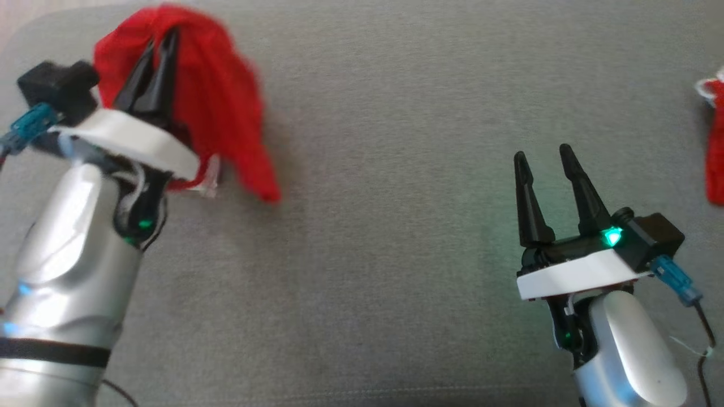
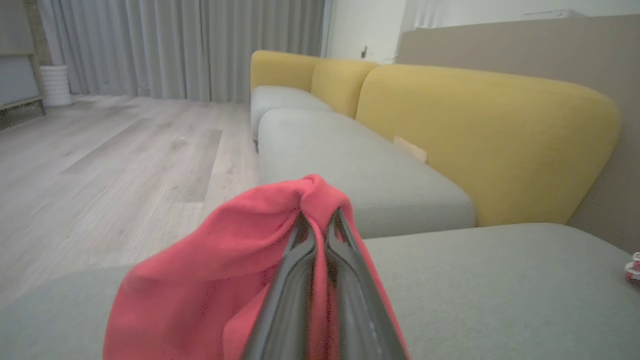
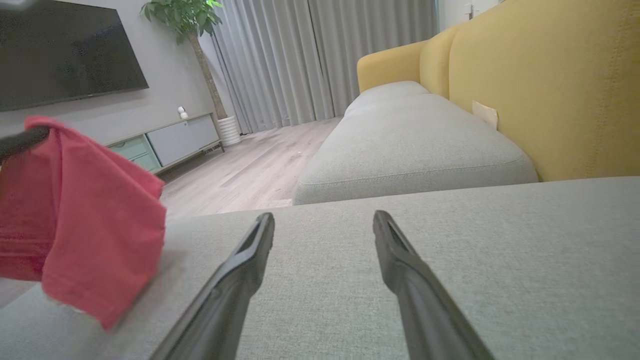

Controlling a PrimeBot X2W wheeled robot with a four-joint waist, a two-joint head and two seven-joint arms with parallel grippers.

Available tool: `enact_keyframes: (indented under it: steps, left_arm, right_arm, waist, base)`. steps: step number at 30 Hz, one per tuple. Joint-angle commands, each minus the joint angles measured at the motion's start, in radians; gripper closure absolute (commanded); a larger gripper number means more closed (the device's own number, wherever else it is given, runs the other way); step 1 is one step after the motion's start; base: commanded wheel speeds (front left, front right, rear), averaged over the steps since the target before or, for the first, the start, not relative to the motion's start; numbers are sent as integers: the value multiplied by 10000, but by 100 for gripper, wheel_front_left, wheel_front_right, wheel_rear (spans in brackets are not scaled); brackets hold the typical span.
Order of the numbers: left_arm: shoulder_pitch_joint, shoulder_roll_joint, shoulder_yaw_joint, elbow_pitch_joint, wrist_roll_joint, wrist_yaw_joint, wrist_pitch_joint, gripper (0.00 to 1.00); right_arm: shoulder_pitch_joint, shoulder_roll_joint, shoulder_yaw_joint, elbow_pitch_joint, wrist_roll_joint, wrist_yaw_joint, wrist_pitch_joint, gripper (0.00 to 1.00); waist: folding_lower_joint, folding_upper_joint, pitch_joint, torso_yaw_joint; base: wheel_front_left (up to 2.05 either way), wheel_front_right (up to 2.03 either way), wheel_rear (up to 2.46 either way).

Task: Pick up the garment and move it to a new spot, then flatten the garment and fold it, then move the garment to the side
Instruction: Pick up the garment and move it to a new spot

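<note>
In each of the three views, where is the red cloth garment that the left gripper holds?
Head view: upper left; the red cloth garment hangs from the shut left gripper.
Left wrist view: bottom centre, bunched around that gripper's fingers.
Right wrist view: left edge, hanging down.
Shared landmark: the grey fabric sofa seat, under it in all three views.

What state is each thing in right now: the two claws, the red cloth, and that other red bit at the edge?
left gripper, shut on the garment.
garment, bunched up, hanging from the left gripper over the grey cushion.
right gripper, open, holding nothing.
small red piece, lying on the cushion at the far right, apart from both grippers.
</note>
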Motion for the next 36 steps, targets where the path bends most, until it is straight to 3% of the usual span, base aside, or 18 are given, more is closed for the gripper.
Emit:
enact_keyframes:
  steps: [1,8,14,21,28,29,30,36]
  left_arm:
    - [-352,202,251,-788,158,102,-147,100]
    - [-539,-243,-244,-2386,512,322,-14,100]
    - [-952,-629,-768,-2910,742,397,402,100]
    - [-1701,-1102,-1323,-2719,985,351,799,100]
    - [-3231,-1916,-1462,-1247,980,341,906,100]
    - [-3481,-2004,-1458,-929,994,355,862,22]
    - [-3717,-2080,-1466,-601,1016,359,803,0]
    - [-4757,-2303,-1268,993,1122,519,140,0]
  right_arm:
    - [-144,1,273,-242,119,-9,-166,0]
    - [-278,1,436,-80,376,-9,-263,0]
    - [-395,1,670,27,672,-9,-303,0]
    - [-546,1,886,-155,1027,-9,-311,0]
    - [-685,1,1207,-277,1376,-9,-312,0]
    - [-717,1,1242,-291,1420,-9,-312,0]
    - [-750,1,1269,-305,1463,-9,-312,0]
    - [-848,1,1253,-364,1589,-9,-313,0]
  waist:
    - [0,0,-47,-284]
    - [0,0,27,-1059]
    - [0,0,126,-1822]
    - [0,0,351,-2636]
    - [0,0,667,-3405]
    - [0,0,715,-3486]
    - [0,0,759,-3558]
    - [0,0,904,-3667]
  base:
    - [0,0,0]
    - [0,0,0]
    - [0,0,0]
    - [0,0,0]
    - [0,0,0]
    - [0,0,0]
    - [0,0,0]
    - [0,0,0]
